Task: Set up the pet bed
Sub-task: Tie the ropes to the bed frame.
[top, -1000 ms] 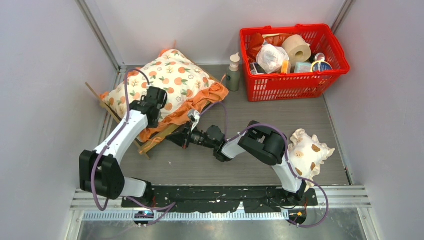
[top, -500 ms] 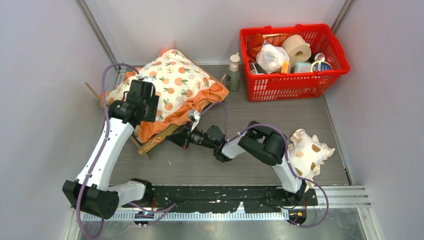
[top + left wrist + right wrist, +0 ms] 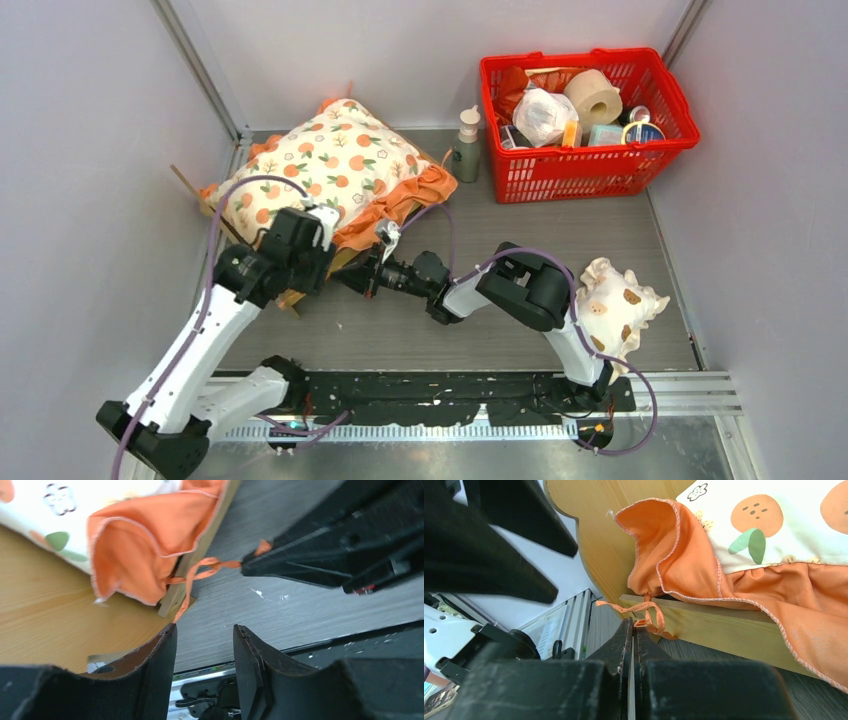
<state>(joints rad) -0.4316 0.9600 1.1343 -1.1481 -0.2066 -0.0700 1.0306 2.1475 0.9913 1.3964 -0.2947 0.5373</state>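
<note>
Landmark: red plastic mesh basket (image 3: 580,175), standing on the grey wood-grain table (image 3: 560,230); packets and a paper roll fill it.
Pet bed: small light-wood pet bed (image 3: 729,630) with a wavy headboard, well to the left of the basket and slightly nearer the arm bases; most of it is hidden under the cushion.
Cushion: plump cream cushion (image 3: 340,160) printed with oranges and edged in orange ruffle, lying on the pet bed; its ruffle spills over the side rail nearer the arm bases.
Tie: thin orange fabric tie (image 3: 621,607), hanging from the ruffle at the corner where rail meets headboard.
Right gripper: right gripper (image 3: 633,630) down-left of the basket, at that corner of the bed; fingers pressed together, pinching the end of the tie.
Left gripper: left gripper (image 3: 205,630) farther left of the basket than the right one, just beside the headboard; fingers parted to a middling gap, nothing between them; whether it touches the wood I cannot tell.
Bottle: slim pale-green pump bottle (image 3: 467,145), upright, just beside the basket's left wall.
Pillow: small cream frilled pillow (image 3: 615,300) with brown spots, on the basket's near side, well apart from it.
</note>
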